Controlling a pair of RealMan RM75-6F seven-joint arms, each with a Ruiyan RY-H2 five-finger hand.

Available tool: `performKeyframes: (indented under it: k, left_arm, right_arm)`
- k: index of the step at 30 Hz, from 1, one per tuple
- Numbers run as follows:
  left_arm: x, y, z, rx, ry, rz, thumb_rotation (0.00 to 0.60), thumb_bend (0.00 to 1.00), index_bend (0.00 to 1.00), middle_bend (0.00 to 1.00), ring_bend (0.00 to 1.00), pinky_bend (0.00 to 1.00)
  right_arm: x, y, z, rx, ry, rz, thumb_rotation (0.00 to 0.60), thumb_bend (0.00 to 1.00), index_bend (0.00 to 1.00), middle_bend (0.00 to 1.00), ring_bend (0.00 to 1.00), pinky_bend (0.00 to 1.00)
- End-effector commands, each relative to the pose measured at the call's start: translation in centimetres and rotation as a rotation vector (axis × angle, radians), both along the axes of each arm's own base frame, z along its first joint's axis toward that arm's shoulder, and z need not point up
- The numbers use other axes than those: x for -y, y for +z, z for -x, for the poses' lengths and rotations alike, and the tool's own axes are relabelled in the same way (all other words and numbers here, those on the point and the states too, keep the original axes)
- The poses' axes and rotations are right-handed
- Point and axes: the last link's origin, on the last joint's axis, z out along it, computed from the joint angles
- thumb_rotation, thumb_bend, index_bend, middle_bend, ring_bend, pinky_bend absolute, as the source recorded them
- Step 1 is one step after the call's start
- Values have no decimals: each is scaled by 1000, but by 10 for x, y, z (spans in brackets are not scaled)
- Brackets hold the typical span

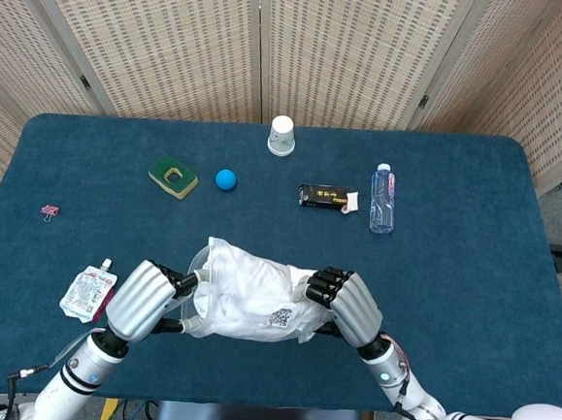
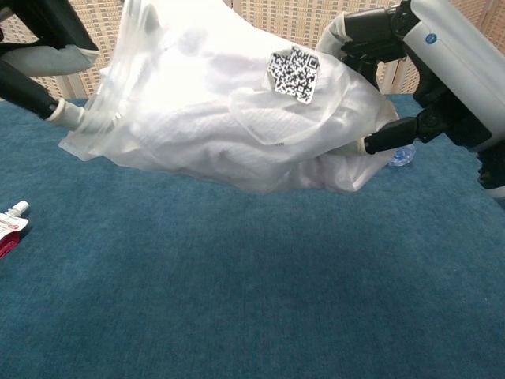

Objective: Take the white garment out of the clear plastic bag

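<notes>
A clear plastic bag with a QR sticker hangs in the air above the near table edge, stretched between both hands. The white garment is bunched up inside it. My left hand has its fingers spread inside the bag's left end, where the plastic is crumpled. My right hand grips the right end, fingers curled over the top and thumb under it. In the chest view the bag fills the upper frame, with my right hand at the upper right and the left hand at the upper left.
On the blue table lie a white pouch beside my left hand, a pink clip, a green block, a blue ball, a paper cup, a black box and a water bottle.
</notes>
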Motion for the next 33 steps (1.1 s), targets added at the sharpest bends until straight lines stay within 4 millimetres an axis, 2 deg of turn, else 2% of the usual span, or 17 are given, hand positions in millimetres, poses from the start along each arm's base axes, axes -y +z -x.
performKeyframes:
  k: [1,2,10,13,19,24,33]
  left_arm:
    - [2,-2,-5,2,-18,4,600,36,389,1000,911,1000]
    - [2,-2,-7,1,-24,5,600,42,390,1000,911,1000]
    - [6,-8,-17,-20,-45,6,600,400,426,1000,917,1000]
    - [6,-9,-18,-24,-45,4,600,487,438,1000,917,1000]
    - [7,-9,-19,-26,-39,-13,600,507,503,1000,918,1000]
    - [6,-10,-17,-34,-28,-41,600,455,579,1000,918,1000]
    - [-1,-8,-6,-20,24,-92,600,455,681,1000,917,1000]
  right_arm:
    - [0,0,0,0,1,0,600,743,597,720,642,738]
    - [0,-1,-1,1,1,-1,600,743,597,720,642,738]
    - [0,-2,-1,3,3,-5,600,743,597,720,642,738]
    - [1,-2,-1,5,3,-4,600,743,597,720,642,738]
    - [1,-2,0,1,1,-3,600,743,597,720,642,738]
    - [2,-4,2,-11,-6,-8,600,743,597,720,642,738]
    - [6,-7,10,-39,-41,-20,600,743,597,711,642,738]
